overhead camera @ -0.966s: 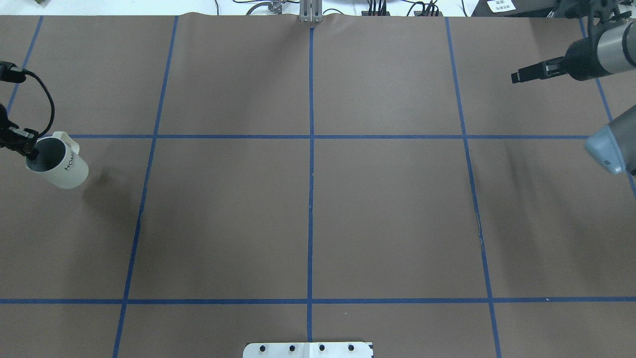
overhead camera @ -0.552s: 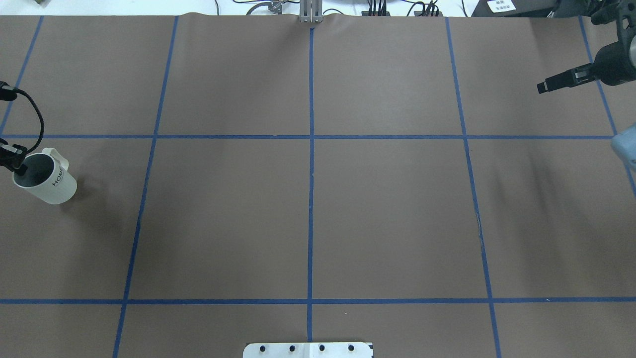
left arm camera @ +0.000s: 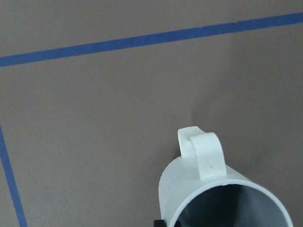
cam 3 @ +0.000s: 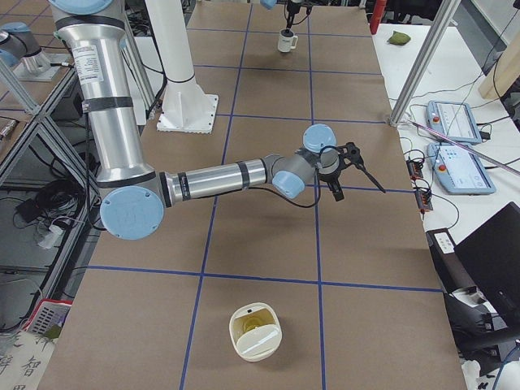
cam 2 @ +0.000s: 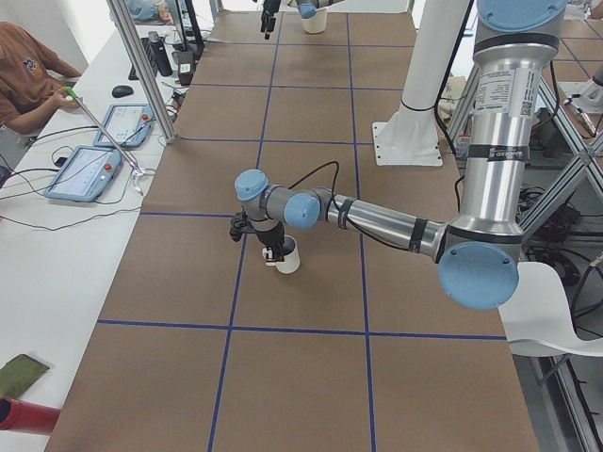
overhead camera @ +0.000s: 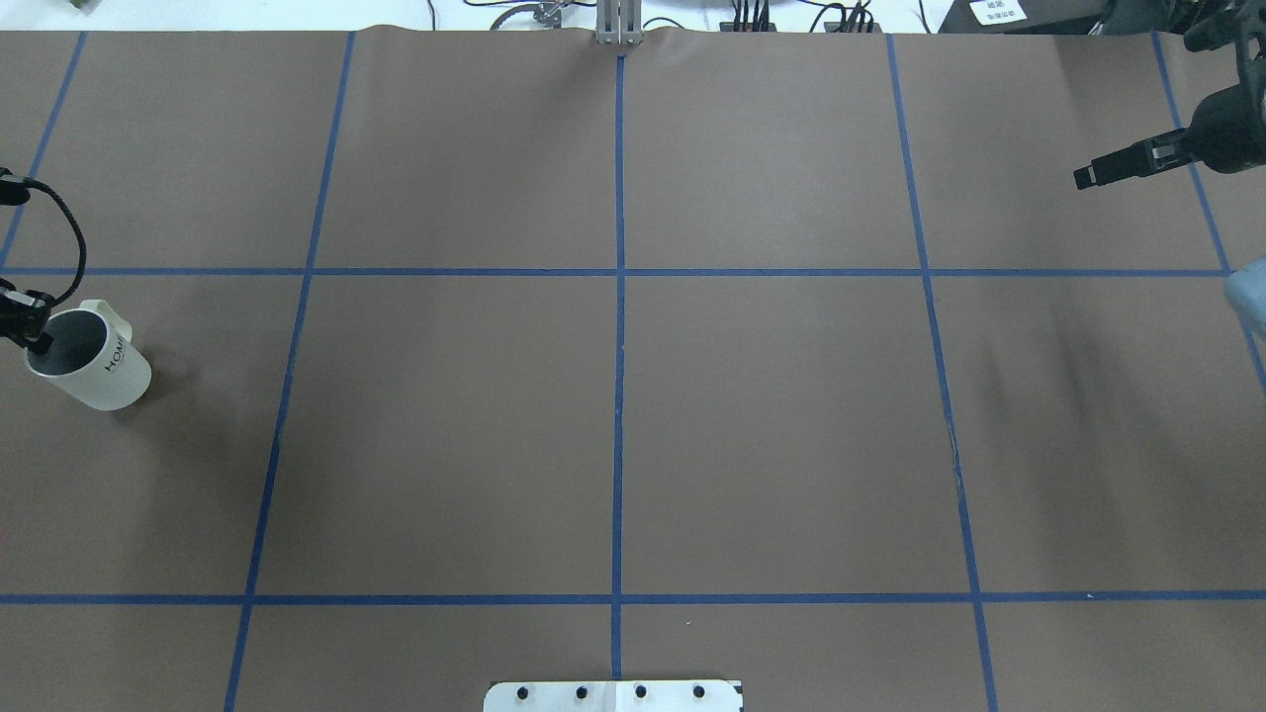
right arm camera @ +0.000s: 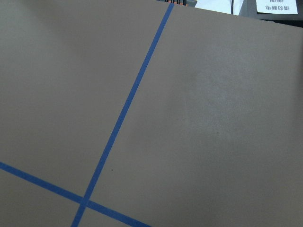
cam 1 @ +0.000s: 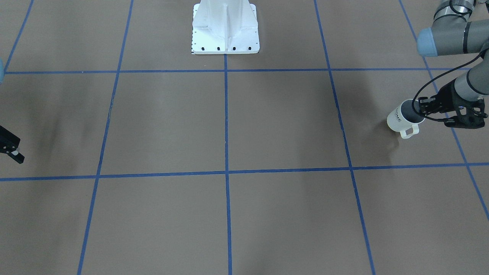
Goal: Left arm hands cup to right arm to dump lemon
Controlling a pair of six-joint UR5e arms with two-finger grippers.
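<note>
My left tool (overhead camera: 38,339) pinches the cup (overhead camera: 94,371) by its rim at the far left of the surface (overhead camera: 771,415), mouth up. That leaves body and handle free for setting it down on the table, I reckon. The right tool (overhead camera: 1088,178) hangs well apart, apparently open and empty. No lemon visible inside from here.
</note>
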